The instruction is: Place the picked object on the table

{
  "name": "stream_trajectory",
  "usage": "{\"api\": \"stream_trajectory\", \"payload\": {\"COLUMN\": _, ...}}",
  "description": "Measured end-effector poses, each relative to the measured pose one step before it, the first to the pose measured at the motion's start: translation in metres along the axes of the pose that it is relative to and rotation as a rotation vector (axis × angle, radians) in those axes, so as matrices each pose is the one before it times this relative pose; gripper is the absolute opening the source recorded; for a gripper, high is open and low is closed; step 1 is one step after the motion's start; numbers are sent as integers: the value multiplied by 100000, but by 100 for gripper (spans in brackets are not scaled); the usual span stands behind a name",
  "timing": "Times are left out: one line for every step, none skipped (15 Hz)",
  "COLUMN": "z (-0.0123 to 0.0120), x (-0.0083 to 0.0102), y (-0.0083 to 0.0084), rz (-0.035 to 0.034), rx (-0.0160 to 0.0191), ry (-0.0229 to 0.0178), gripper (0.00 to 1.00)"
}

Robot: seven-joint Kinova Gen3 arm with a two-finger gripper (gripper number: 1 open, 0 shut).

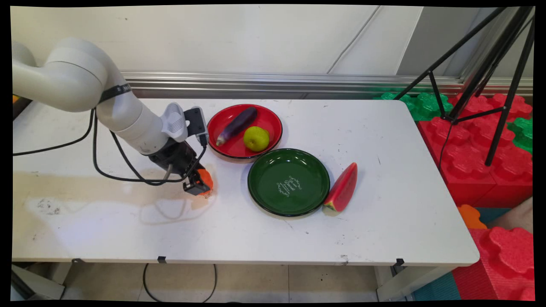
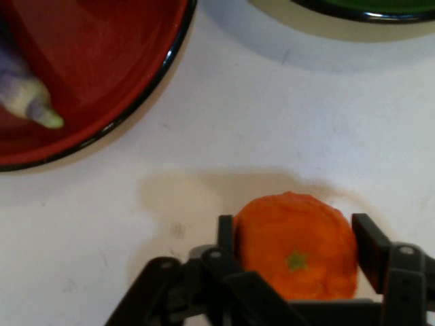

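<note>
My gripper point(image 1: 199, 184) is low over the white table point(image 1: 384, 140), left of the two plates, shut on an orange fruit point(image 1: 206, 178). In the hand view the orange point(image 2: 296, 255) sits between the two black fingers point(image 2: 370, 241), which press on its sides, with the gripper point(image 2: 296, 234) just above the tabletop. A red plate point(image 1: 268, 119) behind it holds a purple eggplant point(image 1: 236, 125) and a green apple point(image 1: 256, 138). The eggplant's pale tip point(image 2: 30, 98) and the red plate point(image 2: 102, 61) show at upper left in the hand view.
A dark green plate point(image 1: 273, 168) with nothing in it lies right of the gripper; its rim point(image 2: 367, 9) shows at the hand view's top. A watermelon slice point(image 1: 342, 189) leans beside it. A black tripod point(image 1: 490, 85) and red and green foam blocks point(image 1: 477, 149) stand beyond the table's right end.
</note>
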Motion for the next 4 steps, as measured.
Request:
{"api": "stream_trajectory", "payload": {"z": 176, "x": 9, "y": -104, "rz": -66, "rx": 60, "ry": 155, "gripper": 0}}
{"api": "stream_trajectory", "payload": {"z": 206, "x": 20, "y": -152, "rz": -29, "rx": 45, "ry": 278, "gripper": 100}}
{"api": "stream_trajectory", "payload": {"z": 103, "x": 24, "y": -92, "rz": 67, "rx": 31, "ry": 256, "gripper": 100}}
{"api": "stream_trajectory", "payload": {"z": 92, "x": 36, "y": -143, "rz": 232, "rx": 89, "ry": 397, "gripper": 100}}
